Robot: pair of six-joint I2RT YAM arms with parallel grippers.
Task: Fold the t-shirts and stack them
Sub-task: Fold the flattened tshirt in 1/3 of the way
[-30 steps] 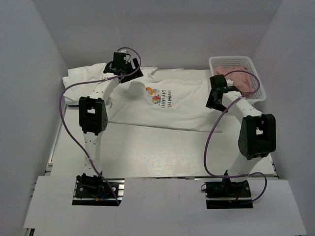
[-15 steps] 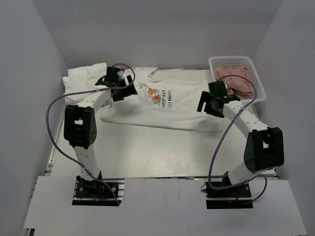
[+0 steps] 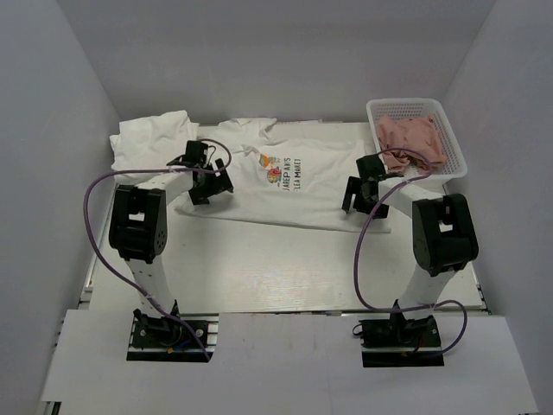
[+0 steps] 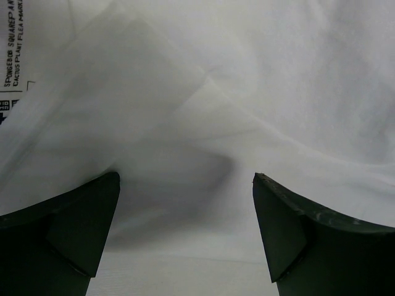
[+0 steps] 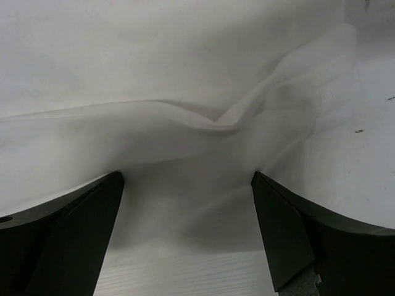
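Note:
A white t-shirt with a colourful print and dark lettering [image 3: 289, 186] lies spread flat across the table's back half. Its lettering shows at the left edge of the left wrist view [image 4: 13, 43]. A folded stack of white cloth lies at the back left. My left gripper [image 3: 205, 181] is open, low over the spread shirt's left edge; its fingers [image 4: 74, 228] straddle the cloth edge [image 4: 185, 185]. My right gripper [image 3: 363, 197] is open over the shirt's right edge, with wrinkled cloth [image 5: 203, 123] between its fingers [image 5: 296, 228].
A white mesh basket [image 3: 406, 108] holding pinkish cloth [image 3: 410, 141] stands at the back right. The bare white table [image 3: 276, 259] runs in front of the shirt. Grey walls close in the left, right and back. Purple cables loop off both arms.
Both arms have swung toward me and dropped lower. The left gripper moved from the shirt's collar area to its left edge. The right gripper moved to the shirt's right edge.

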